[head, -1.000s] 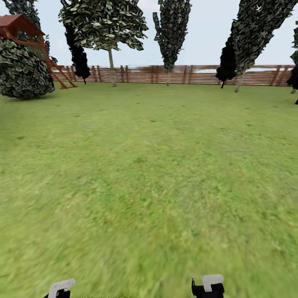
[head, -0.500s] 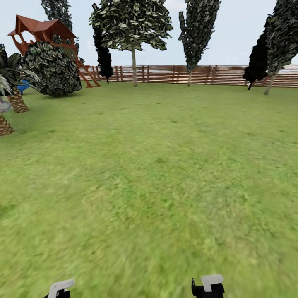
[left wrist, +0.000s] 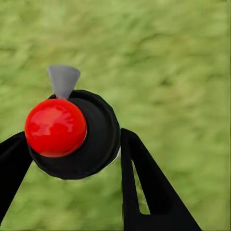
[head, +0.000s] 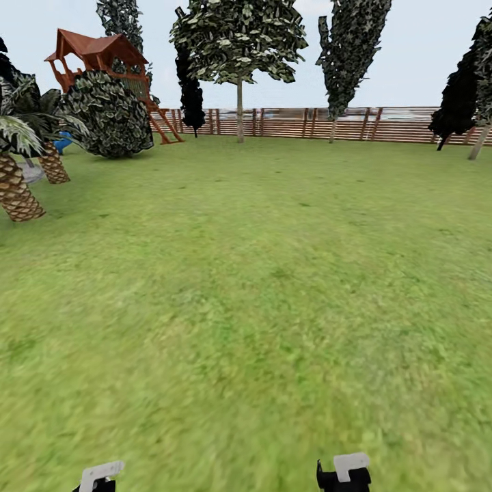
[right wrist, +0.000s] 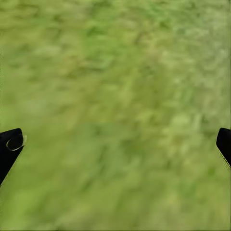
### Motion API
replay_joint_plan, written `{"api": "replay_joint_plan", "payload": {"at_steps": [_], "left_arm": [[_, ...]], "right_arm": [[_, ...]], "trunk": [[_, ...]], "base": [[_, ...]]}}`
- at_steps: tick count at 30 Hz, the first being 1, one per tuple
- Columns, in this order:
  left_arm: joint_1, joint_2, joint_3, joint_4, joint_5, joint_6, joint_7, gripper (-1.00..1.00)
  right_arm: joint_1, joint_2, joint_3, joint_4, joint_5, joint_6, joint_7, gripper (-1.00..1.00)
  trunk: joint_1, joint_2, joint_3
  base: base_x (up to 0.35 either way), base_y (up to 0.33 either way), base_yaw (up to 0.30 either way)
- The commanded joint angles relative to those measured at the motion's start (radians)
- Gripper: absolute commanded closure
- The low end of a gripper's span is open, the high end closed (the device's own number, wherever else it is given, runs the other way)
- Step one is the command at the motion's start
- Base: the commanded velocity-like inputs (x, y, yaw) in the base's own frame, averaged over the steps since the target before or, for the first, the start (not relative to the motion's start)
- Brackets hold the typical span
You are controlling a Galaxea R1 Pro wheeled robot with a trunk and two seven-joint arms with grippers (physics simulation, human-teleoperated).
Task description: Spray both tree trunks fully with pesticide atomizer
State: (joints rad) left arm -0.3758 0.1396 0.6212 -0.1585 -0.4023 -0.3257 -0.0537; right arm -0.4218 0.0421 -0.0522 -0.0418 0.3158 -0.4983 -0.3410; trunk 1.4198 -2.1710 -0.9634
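The pesticide atomizer (left wrist: 72, 132), a black bottle with a round red top and a small grey nozzle, sits between the black fingers of my left gripper (left wrist: 72, 147), which is shut on it above the grass. Spread wide over bare lawn, my right gripper (right wrist: 118, 144) is open and holds nothing. Far off by the fence stands a tree (head: 239, 116) with a bare pale trunk and a broad crown high up. Another pale trunk (head: 477, 145) leans at the far right edge. No white specks show anywhere.
Green lawn (head: 260, 287) stretches to a brown slat fence (head: 383, 124). Scaly-trunked palms (head: 17, 191) stand at the left, with a round bush (head: 109, 123) and a red-roofed playhouse (head: 96, 55) behind them. Dark narrow cypresses (head: 190, 96) line the fence.
The head view has swung left, so the whole scene has slid right and the palms have come into view. Both arm ends sit in the same place at the bottom edge.
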Motion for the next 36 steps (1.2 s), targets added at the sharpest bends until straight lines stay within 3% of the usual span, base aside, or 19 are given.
{"api": "replay_joint_plan", "payload": {"at_steps": [1, 19, 25, 36], "left_arm": [[0.0, 0.0, 0.0, 0.0, 0.0, 0.0, 0.0, 1.0], [0.0, 0.0, 0.001, 0.001, 0.003, -0.001, 0.0, 1.0], [0.014, 0.007, 0.0, -0.002, 0.069, -0.003, 0.0, 1.0], [0.015, -0.002, -0.005, -0.001, 0.072, -0.004, -0.001, 1.0]], "right_arm": [[0.0, 0.001, 0.0, 0.001, 0.0, 0.001, 0.001, -1.0], [0.017, 0.002, 0.0, 0.016, 0.0, 0.004, 0.003, -1.0], [0.017, 0.002, 0.0, 0.016, 0.0, 0.004, 0.003, -1.0], [0.017, 0.002, 0.0, 0.016, 0.0, 0.004, 0.003, -1.0]], "trunk": [[0.0, 0.0, 0.0], [0.0, 0.0, 0.0], [0.0, 0.0, 0.0], [0.0, 0.0, 0.0]], "base": [[0.338, 0.0, 0.001], [0.338, 0.0, 0.0], [0.338, 0.0, 0.0], [0.338, 0.0, 0.0]]}}
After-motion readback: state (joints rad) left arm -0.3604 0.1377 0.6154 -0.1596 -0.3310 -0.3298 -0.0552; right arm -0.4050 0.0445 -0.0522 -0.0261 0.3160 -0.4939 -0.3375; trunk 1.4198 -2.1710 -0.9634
